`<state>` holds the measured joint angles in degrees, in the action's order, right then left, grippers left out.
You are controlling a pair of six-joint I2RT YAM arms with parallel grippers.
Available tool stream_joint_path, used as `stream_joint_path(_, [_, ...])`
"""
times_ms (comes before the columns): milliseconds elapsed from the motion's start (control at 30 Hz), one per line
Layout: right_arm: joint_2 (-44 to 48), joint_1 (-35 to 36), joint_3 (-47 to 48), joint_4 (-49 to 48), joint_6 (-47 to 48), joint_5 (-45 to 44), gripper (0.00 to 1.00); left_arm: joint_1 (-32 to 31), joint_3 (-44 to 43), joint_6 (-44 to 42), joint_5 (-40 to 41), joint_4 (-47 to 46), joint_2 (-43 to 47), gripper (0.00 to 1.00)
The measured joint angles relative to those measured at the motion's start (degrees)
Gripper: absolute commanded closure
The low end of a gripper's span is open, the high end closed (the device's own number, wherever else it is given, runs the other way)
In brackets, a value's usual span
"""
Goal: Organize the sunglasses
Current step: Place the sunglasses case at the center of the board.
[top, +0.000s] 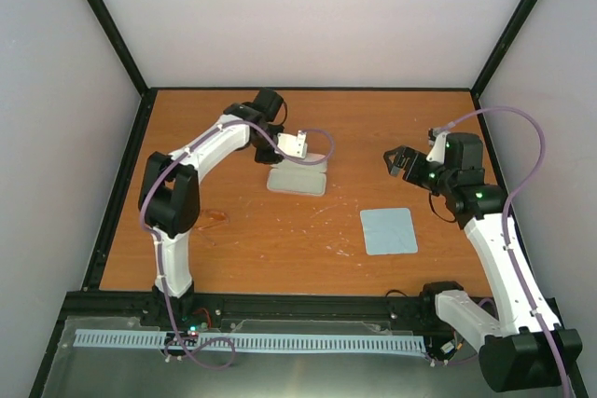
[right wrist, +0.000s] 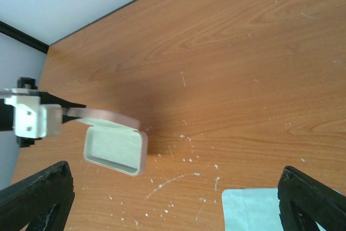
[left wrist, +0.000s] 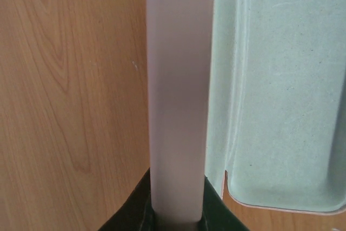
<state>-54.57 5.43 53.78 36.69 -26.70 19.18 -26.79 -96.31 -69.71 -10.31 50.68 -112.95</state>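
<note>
Left gripper (right wrist: pixel 64 113) clamps lid (left wrist: pixel 178 96), propping case (top: pixel 297 181) open beside it for loading; right gripper (top: pixel 403 161) spread wide, empty.

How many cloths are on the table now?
1. The light blue cloth lies flat on the right half of the table, right of the open case and apart from it. Another could be hidden.
</note>
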Motion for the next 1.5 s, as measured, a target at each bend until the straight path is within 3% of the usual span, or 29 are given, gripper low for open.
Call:
stream_joint_path(233, [-1.18, 0.0, 0.0, -3.41, -0.13, 1.38, 0.0, -0.61, 1.64, -1.92, 5.75, -6.05, -1.95, 0.99])
stream_joint_path(533, [-3.15, -0.04, -1.29, -5.7, -0.07, 3.5, 0.0, -2.36, 1.44, 1.09, 6.88, -7.23, -5.31, 0.99])
stream_joint_path(1167, [-3.93, -0.04, -2.23, -5.46, 1.44, 5.22, 0.0, -4.42, -11.1, 6.97, 7.65, -5.9, -15.37, 0.99])
stream_joint_path(1233, [-3.91, -0.04, -2.25, -5.33, 1.53, 5.2, 0.0, -4.42, -11.19, 6.62, 8.22, -5.88, -15.37, 0.93])
stream_joint_path(1500, [-3.93, -0.04, -3.39, -4.87, 1.64, 3.91, 0.0, -4.46, -13.64, 6.78, 9.49, -6.12, -15.78, 0.4])
